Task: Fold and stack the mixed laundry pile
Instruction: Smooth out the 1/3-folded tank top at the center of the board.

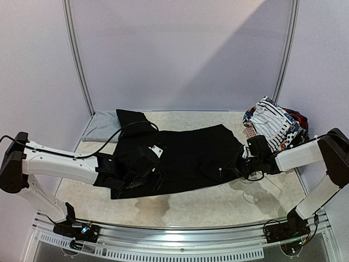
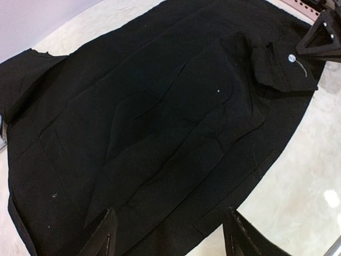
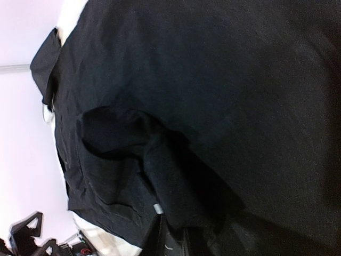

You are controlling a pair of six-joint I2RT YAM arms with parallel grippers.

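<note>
Large black trousers (image 1: 191, 153) lie spread flat across the middle of the table. My left gripper (image 1: 143, 173) hovers open over their near left part; in the left wrist view both fingers (image 2: 104, 237) straddle the near hem of the trousers (image 2: 160, 117) with nothing between them. My right gripper (image 1: 241, 166) is at the right end of the trousers, shut on a raised fold of the black cloth (image 3: 160, 165) beside a small white tag. The rest of the mixed laundry pile (image 1: 275, 126), with a white black-striped piece on top, sits at the back right.
A light grey garment (image 1: 102, 126) lies flat at the back left corner. A pink perforated rim (image 2: 301, 5) shows beside the pile. Bare marbled table (image 1: 218, 204) runs in front of the trousers. Walls enclose the back and sides.
</note>
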